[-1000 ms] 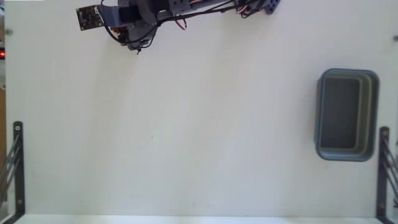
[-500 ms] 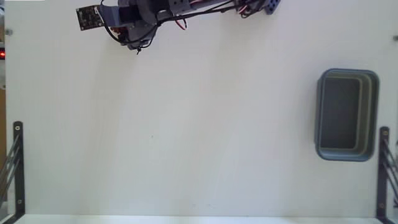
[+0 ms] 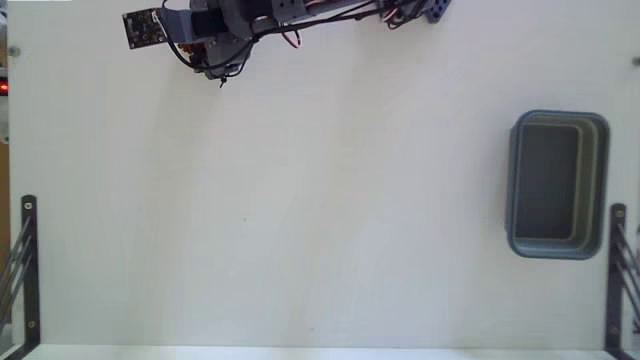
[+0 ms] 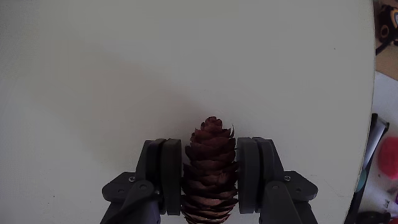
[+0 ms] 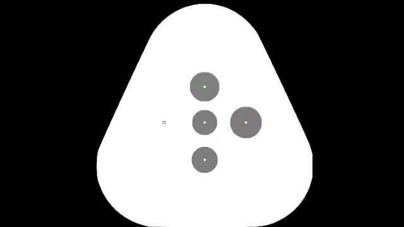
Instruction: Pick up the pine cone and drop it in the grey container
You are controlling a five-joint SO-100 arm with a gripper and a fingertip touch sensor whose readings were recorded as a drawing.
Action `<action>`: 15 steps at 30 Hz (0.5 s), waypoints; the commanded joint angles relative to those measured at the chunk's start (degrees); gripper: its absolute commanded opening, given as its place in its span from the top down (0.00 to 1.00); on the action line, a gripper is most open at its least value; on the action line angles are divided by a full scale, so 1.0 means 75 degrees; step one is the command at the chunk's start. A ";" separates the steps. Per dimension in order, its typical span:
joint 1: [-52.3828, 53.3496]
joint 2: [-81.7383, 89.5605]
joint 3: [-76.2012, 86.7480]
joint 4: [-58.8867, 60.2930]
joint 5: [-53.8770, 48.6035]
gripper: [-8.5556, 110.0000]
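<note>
Hand (image 4: 210, 180) pinching the pine cone (image 4: 210, 171) between its two dark fingers (image 4: 169, 174).

Wrist view: the reddish-brown, rough-scaled cone stands at six o'clock, tip toward twelve, a finger pressed on each flank, white bench (image 4: 155, 68) beyond. Fixed view: the arm (image 3: 230, 25) lies along the bench's top edge at eleven o'clock; the grey container (image 3: 557, 184) sits well apart at three o'clock. No writing is legible.

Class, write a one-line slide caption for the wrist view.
The gripper clamps an upright pine cone between its two fingers above a plain white table.
</note>
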 commanded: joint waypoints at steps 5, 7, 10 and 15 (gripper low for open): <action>0.0164 0.0238 0.0052 -0.0155 0.0035 0.54; 0.0164 0.0238 0.0052 -0.0155 0.0035 0.55; 0.0164 0.0238 0.0052 -0.0155 0.0035 0.56; 0.0164 0.0238 0.0052 -0.0155 0.0035 0.56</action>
